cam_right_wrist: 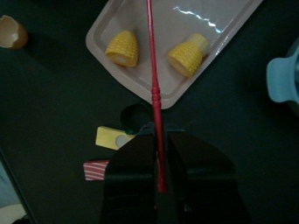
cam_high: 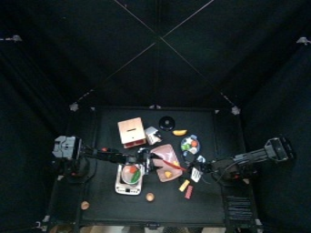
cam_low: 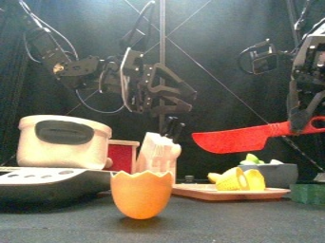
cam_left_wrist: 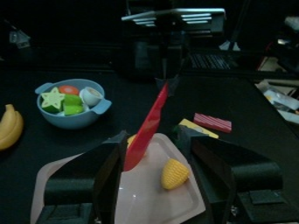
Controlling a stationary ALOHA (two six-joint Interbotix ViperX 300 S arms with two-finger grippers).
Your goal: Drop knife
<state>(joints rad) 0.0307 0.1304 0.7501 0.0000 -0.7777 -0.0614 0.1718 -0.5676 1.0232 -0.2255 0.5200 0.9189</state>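
My right gripper (cam_right_wrist: 160,162) clamps the red plastic knife (cam_right_wrist: 153,83) above the pink tray (cam_right_wrist: 222,31); released here, it risks knocking the yellow wedges (cam_right_wrist: 122,46); left gripper (cam_left_wrist: 158,162) wide.

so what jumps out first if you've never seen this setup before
The red knife, held level in mid-air by the right gripper, above the pale tray with two yellow corn pieces. Nearest in the front view stands an orange eggshell half, left of the tray.

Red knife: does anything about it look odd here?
The red knife isn't lying flat; the right tool holds it by its handle, blade edge-down over the pink tray. Nothing looks spilled or damaged.
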